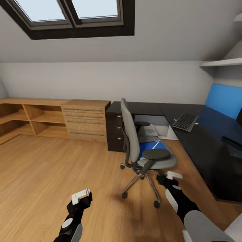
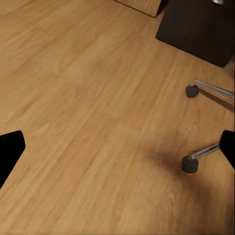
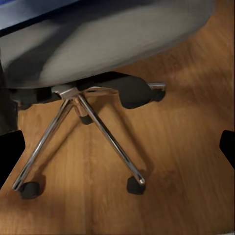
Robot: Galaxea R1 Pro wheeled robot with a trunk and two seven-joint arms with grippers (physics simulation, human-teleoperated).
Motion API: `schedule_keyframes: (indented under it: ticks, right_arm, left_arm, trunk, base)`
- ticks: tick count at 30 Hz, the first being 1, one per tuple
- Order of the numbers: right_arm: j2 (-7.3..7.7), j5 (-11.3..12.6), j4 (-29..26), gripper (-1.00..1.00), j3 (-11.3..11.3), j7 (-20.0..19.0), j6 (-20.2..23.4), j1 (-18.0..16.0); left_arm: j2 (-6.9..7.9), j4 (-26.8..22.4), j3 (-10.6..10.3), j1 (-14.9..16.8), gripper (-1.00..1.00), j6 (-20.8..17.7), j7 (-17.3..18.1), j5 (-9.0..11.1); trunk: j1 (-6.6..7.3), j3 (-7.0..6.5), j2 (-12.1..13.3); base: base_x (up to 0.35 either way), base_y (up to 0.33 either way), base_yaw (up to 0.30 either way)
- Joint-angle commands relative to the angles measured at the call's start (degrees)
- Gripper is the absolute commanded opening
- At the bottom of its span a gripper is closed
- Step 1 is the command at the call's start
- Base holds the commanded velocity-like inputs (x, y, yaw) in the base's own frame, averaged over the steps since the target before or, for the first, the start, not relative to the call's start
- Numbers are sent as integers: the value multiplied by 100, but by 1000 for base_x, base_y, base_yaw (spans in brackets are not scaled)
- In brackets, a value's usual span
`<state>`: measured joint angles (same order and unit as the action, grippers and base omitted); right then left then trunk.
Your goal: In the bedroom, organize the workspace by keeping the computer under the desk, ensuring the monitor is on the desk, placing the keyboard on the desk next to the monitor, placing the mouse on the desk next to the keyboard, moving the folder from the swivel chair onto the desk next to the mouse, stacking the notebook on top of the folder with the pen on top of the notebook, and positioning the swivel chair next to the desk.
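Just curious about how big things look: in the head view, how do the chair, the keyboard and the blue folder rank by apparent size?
Largest to smallest, as they appear:
1. Chair
2. Keyboard
3. Folder, though the chair hides most of it, so its full size is unsure and it may outrank the keyboard.

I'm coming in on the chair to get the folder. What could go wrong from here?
1. The swivel chair stands on castors; a nudge from the right gripper, already near its armrest, could roll or spin it away.
2. The folder lies flat on the seat between backrest and armrest, so reaching and pinching it looks awkward.
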<state>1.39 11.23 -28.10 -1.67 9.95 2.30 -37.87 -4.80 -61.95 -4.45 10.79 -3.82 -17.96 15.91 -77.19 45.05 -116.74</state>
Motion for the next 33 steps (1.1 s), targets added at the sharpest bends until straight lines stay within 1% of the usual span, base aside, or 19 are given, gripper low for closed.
schedule_keyframes:
  ticks: [1,7,10,16,22,28,33]
  right_arm:
    - [1,43,-11,100,8,34,-75,1]
    - [-4,46,-11,100,8,125,-347,15]
    - [-8,28,-9,100,12,150,-567,38]
    - [-31,-7,6,100,24,151,-860,79]
    - [-34,-15,7,100,26,147,-879,111]
    - [-34,-15,7,100,30,141,-873,113]
    - [-38,-15,7,100,35,147,-872,113]
  left_arm:
    - [0,-10,-15,2,100,-22,-39,36]
    - [0,-10,-19,2,100,-22,-41,35]
    - [-5,-10,-20,2,100,-22,-41,31]
    - [-12,-10,-28,2,100,-22,-41,27]
    - [-13,-10,-29,2,100,-19,-36,21]
    - [-13,-10,-29,2,100,-19,-33,22]
    - [-6,-10,-29,2,100,-18,-31,26]
  trunk:
    - [1,6,-3]
    - [1,6,-3]
    - [1,6,-3]
    - [1,6,-3]
    - [1,6,-3]
    - [1,6,-3]
    - [1,6,-3]
  base:
    - [0,0,-237]
    - [0,0,-186]
    - [0,0,-62]
    - [0,0,-17]
    - [23,0,-1]
    - [251,0,0]
    - [115,0,0]
